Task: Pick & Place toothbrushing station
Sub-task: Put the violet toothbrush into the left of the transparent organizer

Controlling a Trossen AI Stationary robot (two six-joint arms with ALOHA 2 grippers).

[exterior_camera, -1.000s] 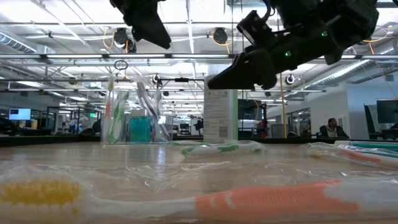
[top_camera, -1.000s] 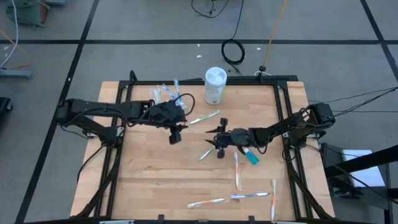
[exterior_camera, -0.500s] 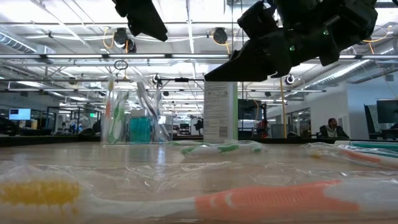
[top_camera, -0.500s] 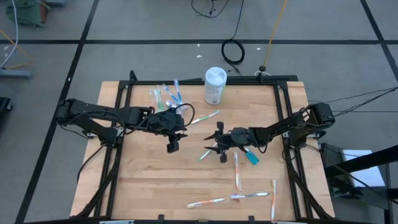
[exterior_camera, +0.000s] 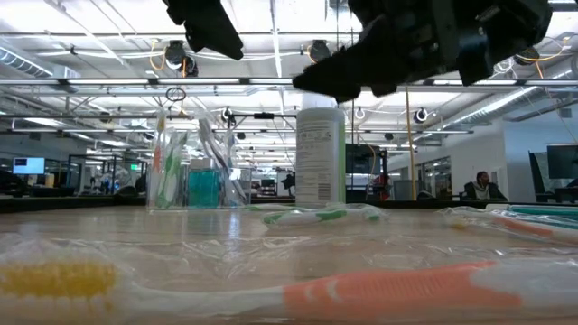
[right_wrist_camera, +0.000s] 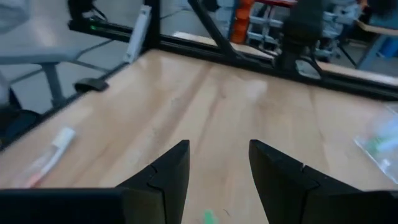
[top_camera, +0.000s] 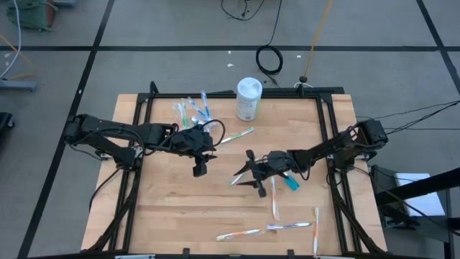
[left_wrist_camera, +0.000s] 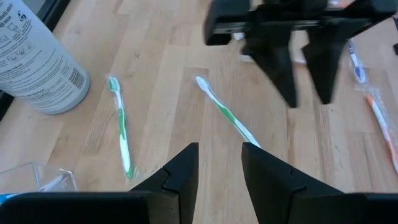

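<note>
Several toothbrushes and a teal tube are already gathered in the clear cup (top_camera: pixel 191 110) at the far left part of the bench (top_camera: pixel 172 208), so the task is judged partly done. Left loose are a green toothbrush (top_camera: pixel 236 136), another green one (left_wrist_camera: pixel 226 116) below the right tool (top_camera: pixel 252 170), a teal tube (top_camera: pixel 289 180) and a few near the front edge. Both tools, the left tool (top_camera: pixel 199 168) included, are held apart and empty above the bench.
</note>
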